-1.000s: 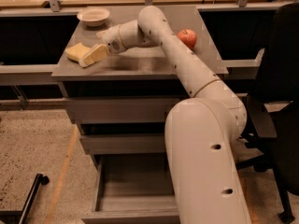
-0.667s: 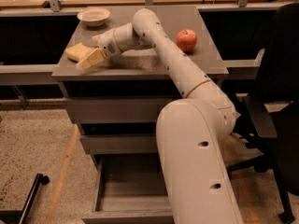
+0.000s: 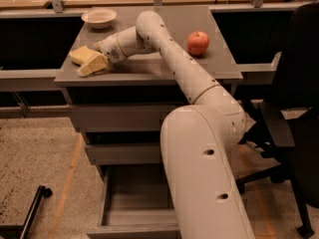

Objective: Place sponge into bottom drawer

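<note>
The pale yellow sponge (image 3: 79,53) lies on the left part of the grey cabinet top (image 3: 164,66). My gripper (image 3: 92,63) reaches across the top from the right and sits right at the sponge's front right side, touching or overlapping it. The sponge's near edge is partly hidden by the gripper. The bottom drawer (image 3: 133,198) is pulled open below, and what shows of its inside is bare grey; my arm covers its right part.
A white bowl (image 3: 99,17) stands at the back left of the top. A red apple (image 3: 198,42) stands at the right. Two shut grey drawers (image 3: 117,117) are above the open one. A black office chair (image 3: 294,108) stands at the right.
My arm has swung left across the cabinet top, and the gripper has closed in on the sponge. The sponge has stayed where it was.
</note>
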You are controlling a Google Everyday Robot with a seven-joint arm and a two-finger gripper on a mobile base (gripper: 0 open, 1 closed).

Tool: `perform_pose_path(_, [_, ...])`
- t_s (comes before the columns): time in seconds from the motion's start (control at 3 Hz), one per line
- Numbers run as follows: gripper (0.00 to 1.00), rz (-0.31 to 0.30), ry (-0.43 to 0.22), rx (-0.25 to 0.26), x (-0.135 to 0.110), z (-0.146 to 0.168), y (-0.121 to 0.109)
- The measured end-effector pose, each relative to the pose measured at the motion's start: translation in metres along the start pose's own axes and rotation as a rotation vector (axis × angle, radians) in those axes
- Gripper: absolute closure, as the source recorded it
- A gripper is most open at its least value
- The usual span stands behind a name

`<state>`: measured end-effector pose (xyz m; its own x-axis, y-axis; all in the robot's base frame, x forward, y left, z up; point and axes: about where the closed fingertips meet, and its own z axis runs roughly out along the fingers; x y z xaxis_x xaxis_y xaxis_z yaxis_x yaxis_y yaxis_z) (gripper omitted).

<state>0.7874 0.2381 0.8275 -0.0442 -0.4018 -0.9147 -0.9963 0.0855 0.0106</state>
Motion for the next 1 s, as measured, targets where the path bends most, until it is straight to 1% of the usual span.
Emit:
perform_pose_path(0.33, [0.46, -0.008, 0.020, 0.019, -0.002, -0.005, -0.001])
perform_pose_path(0.67, [0.77, -0.024, 0.059, 0.064, -0.008, -0.020, 0.001])
perform_pose_path(1.0, [0.98, -0.050, 0.075, 0.100, -0.021, -0.040, 0.009])
